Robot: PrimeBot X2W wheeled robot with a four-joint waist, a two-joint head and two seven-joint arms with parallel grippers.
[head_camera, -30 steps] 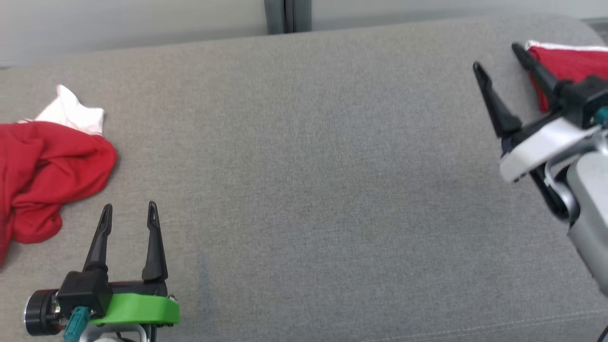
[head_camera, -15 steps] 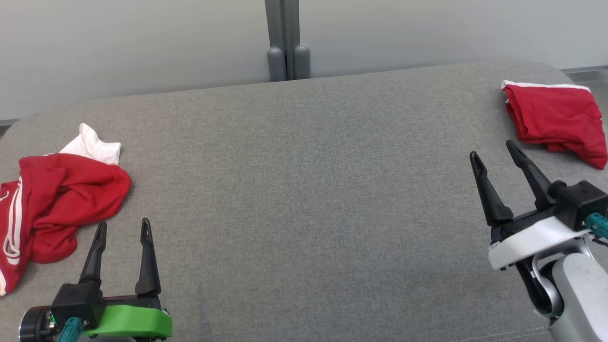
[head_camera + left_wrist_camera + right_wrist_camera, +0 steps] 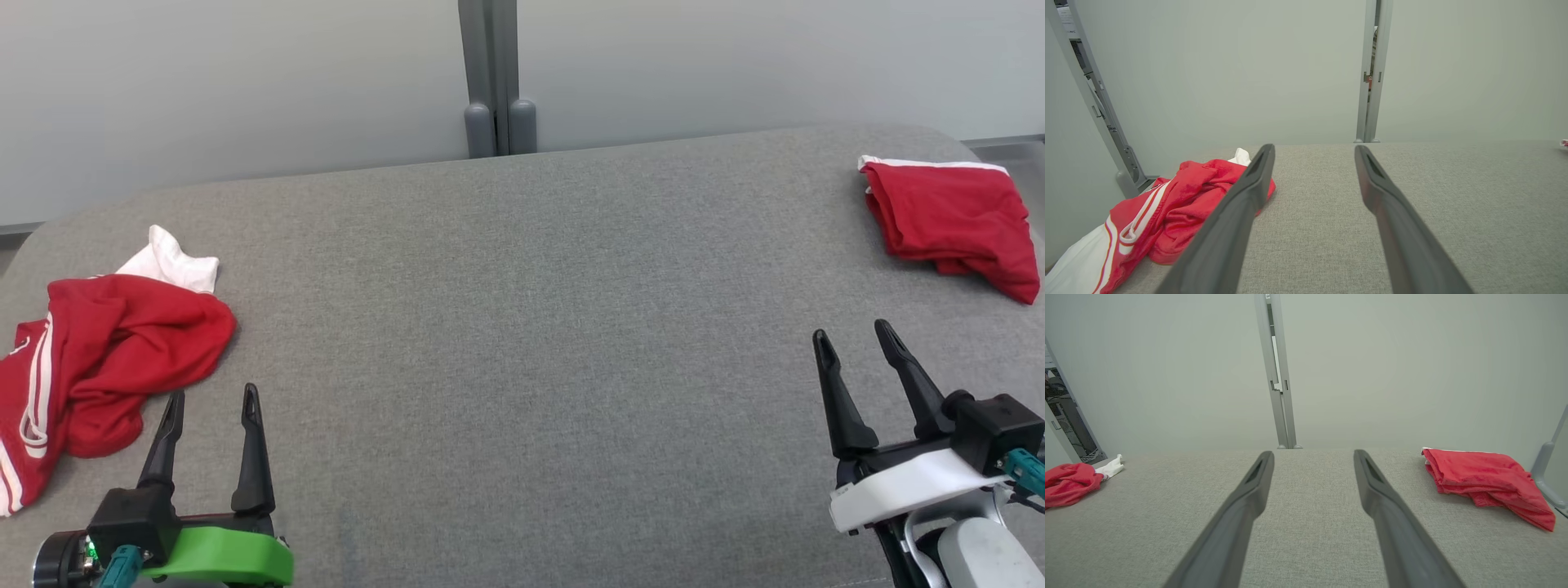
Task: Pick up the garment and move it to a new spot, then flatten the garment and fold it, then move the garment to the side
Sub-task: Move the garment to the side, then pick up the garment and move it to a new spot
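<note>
Fingers of left gripper spread wide, pinching nothing; same on right gripper. At left end of grey padded surface, crumpled garment, red with white stripes, just beside left gripper, not touching. At far right end, folded garment, red, white strip along top, perhaps a waistband.

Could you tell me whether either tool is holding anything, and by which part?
Nothing is held: the left tool and the right tool are open and empty.
</note>
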